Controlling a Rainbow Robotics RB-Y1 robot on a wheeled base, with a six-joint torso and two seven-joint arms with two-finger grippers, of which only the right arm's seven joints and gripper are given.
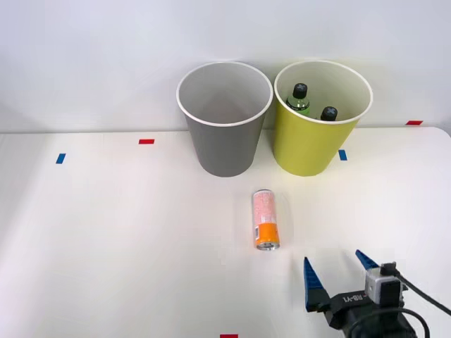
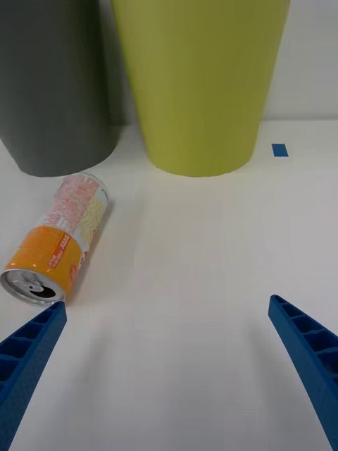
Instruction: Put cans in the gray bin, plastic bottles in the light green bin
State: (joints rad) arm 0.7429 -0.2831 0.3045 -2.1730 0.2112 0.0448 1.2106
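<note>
My right gripper (image 1: 337, 274) is spread wide, empty. The can (image 1: 266, 218) lies on its side: likely light, slick, dentable, rolls; I'd pinch mid-body.

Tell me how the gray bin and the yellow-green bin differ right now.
The gray bin is gray and shows only its pale inside; the yellow-green bin already holds two black-capped bottles. The gray bin stands to the robot's left of the yellow-green one, and the pink and orange can lies nearer it. Both are upright, tapered, white-rimmed and about the same size.
</note>
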